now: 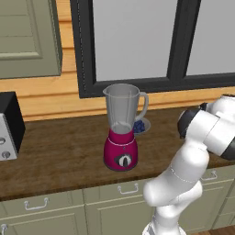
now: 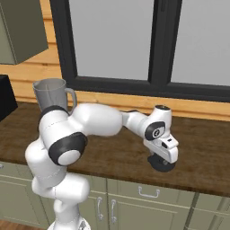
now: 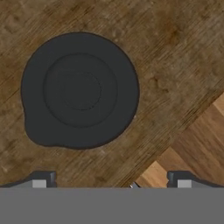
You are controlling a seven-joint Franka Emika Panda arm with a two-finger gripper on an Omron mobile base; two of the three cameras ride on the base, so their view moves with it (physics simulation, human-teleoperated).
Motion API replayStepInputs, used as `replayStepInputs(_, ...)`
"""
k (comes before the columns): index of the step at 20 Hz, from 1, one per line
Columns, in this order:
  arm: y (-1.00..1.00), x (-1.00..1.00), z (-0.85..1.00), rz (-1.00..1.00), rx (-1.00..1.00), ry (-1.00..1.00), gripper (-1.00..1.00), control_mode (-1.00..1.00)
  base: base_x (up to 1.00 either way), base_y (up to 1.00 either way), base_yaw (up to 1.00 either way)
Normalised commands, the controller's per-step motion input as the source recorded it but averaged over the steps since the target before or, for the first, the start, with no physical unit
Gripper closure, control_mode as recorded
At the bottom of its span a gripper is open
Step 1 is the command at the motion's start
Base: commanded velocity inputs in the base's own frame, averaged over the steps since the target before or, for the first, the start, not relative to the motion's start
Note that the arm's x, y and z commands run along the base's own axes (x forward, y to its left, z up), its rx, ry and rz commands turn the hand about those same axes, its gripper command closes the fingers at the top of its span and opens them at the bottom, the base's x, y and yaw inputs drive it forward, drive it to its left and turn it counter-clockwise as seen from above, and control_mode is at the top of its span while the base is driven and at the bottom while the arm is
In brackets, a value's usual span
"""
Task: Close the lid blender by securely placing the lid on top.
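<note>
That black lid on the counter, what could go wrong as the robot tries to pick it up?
The lid lies flat on the wooden counter and sits off to one side of the open gripper, so the fingers may come down beside it rather than around it. Being low and flat, it might slide instead of lifting. The counter's edge is near, so a shove could push it off. The blender stands far along the counter, a long carry.
</note>
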Motion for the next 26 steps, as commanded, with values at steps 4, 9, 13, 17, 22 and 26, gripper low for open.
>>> replayStepInputs(4, 0.0, 0.14, -0.18, 0.02, 0.0, 0.05, -1.0, -1.0, 0.0, 0.0, 0.0)
replayStepInputs(9, -0.03, 0.17, -0.19, 0.02, 0.01, 0.01, -1.0, -1.0, 0.0, 0.0, 0.0)
replayStepInputs(13, -0.17, 0.16, -0.26, 0.04, 0.04, 0.0, -1.0, -1.0, 0.0, 0.0, 0.0)
replayStepInputs(17, -0.19, 0.15, -0.18, 0.04, 0.05, 0.0, -1.0, -1.0, 0.0, 0.0, 0.0)
replayStepInputs(22, -0.14, 0.13, -0.02, 0.02, 0.03, 0.0, -1.0, -1.0, 0.0, 0.0, 0.0)
replayStepInputs(26, 0.0, 0.18, 0.0, 0.0, 0.0, 0.0, -1.0, -1.0, 0.0, 0.0, 0.0)
